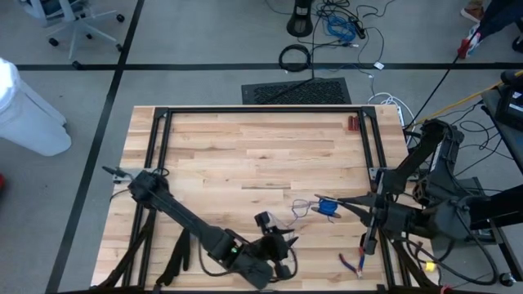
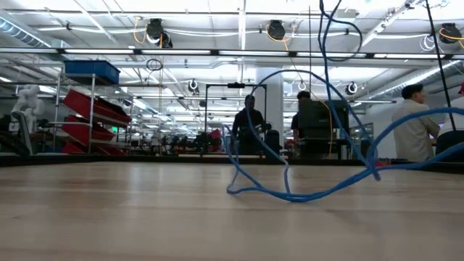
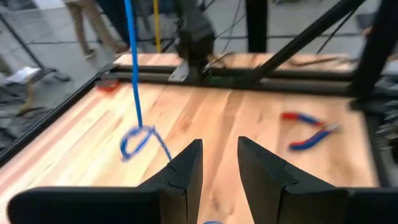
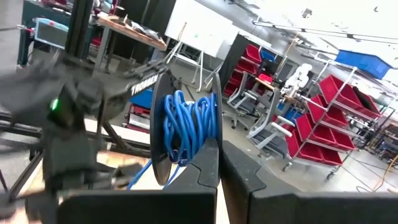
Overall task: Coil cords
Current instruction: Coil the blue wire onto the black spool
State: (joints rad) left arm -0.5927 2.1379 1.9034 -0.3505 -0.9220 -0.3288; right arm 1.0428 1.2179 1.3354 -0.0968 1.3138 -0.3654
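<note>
Right wrist view, right pincer (image 4: pixel 219 163) pinching blue cord (image 4: pixel 186 127) coil, upright, edge-on, strands running vertical.

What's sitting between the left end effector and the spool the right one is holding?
Only loose blue cord looping over bare wood, seen in the high view. It runs from the left end effector towards the spool in the right end effector.

Big open robotics lab/workshop. Wood surface (image 1: pixel 245 155) in a black frame, taped lines on grey floor. Red parts-bin racks (image 4: pixel 336 118), blue bin (image 2: pixel 90 71) on shelving, ceiling cable reels (image 2: pixel 275 30), office chair (image 1: pixel 78 24), ppl at workstations (image 2: pixel 413 130) in bkgd.
</note>
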